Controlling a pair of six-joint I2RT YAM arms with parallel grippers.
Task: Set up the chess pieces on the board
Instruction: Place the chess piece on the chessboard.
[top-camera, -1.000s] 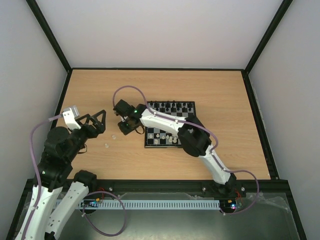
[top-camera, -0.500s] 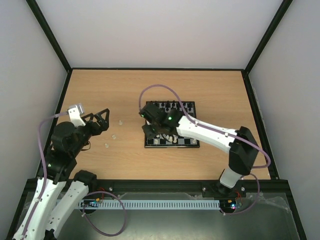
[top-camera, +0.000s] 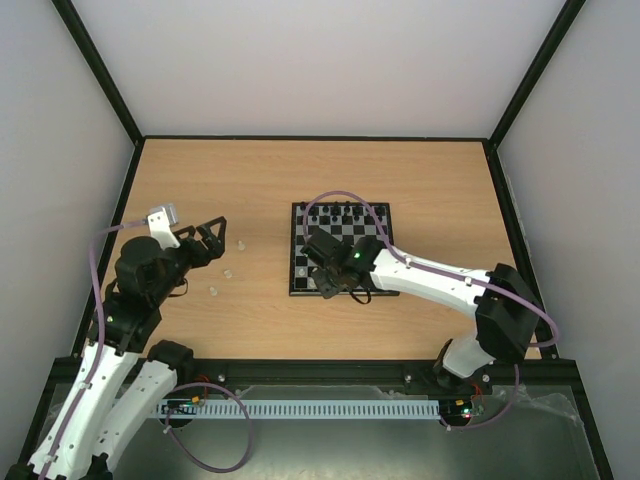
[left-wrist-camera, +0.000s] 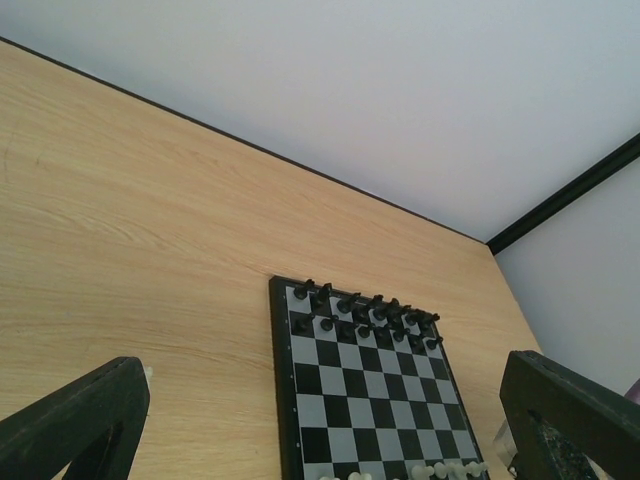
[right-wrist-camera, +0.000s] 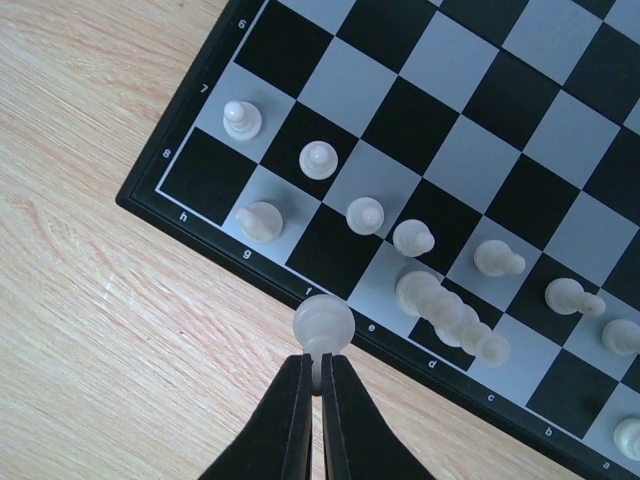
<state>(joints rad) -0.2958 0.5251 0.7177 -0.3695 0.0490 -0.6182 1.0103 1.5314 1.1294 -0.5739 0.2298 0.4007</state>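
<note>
The board (top-camera: 292, 240) lies mid-table, with black chessmen (top-camera: 345, 212) on its two far rows and several white chess pieces (right-wrist-camera: 318, 157) on its near rows. My right gripper (top-camera: 323, 284) hovers over the board's near-left edge. In the right wrist view it (right-wrist-camera: 320, 358) is shut on a white piece (right-wrist-camera: 323, 325), which hangs over the rim (right-wrist-camera: 190, 225) by the letter f. My left gripper (top-camera: 207, 240) is open and empty, left of the board. In the left wrist view its fingers (left-wrist-camera: 80, 420) frame the board (left-wrist-camera: 280, 400).
Three loose white pieces lie on the wood left of the board: one (top-camera: 241, 243) near my left fingers, one (top-camera: 227, 271) below it and one (top-camera: 213, 291) nearer. Black frame rails border the table.
My right gripper swung from the table left of the board, across its left side, to its near-left edge. My left gripper shifted slightly down and right.
</note>
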